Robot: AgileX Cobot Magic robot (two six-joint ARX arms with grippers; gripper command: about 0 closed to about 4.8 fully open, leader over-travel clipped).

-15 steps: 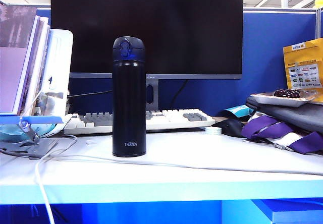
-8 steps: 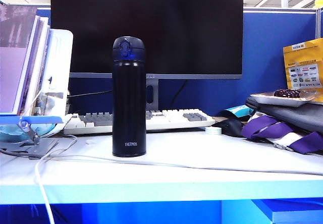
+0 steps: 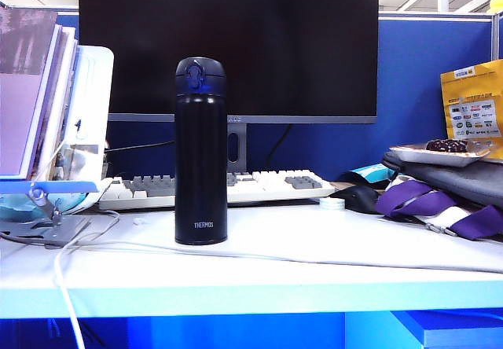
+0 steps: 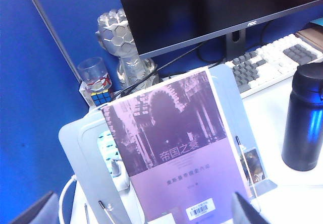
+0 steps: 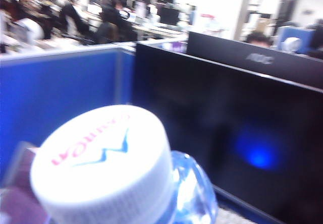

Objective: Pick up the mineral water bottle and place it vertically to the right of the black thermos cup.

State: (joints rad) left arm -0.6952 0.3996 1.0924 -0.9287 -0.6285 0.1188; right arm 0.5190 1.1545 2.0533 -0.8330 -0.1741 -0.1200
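Thermos (image 3: 201, 151): standing upright on the desk (image 3: 314, 247), in front of the keyboard (image 3: 267, 184) and monitor (image 3: 228, 42); also showing at the edge of the left wrist view (image 4: 303, 118).

Bottle (image 5: 116, 171): not appearing anywhere in the exterior view; filling the right wrist view, white cap with pink lettering close to the lens, clear shoulder below it, the monitor behind.

Right gripper: fingers not showing in any view. Judging by how near the cap is sitting to the wrist camera and by the half-closed claw, it is gripping the bottle, off the desk.

Left gripper (image 4: 141, 214): only dark finger tips showing at the frame edge, well apart with nothing between them; claw is standing open and empty. It is looking down on the book (image 4: 176, 148) in its stand, well clear of the thermos.

Done: pickup is appearing complete.

Remaining: carrying the bottle into the bare desk space to the right of the thermos, setting it down upright, releasing, withdrawing.

Drop zone: a white cable (image 3: 338, 261) is running across the desk there; a base landing on it could be tipping the bottle.
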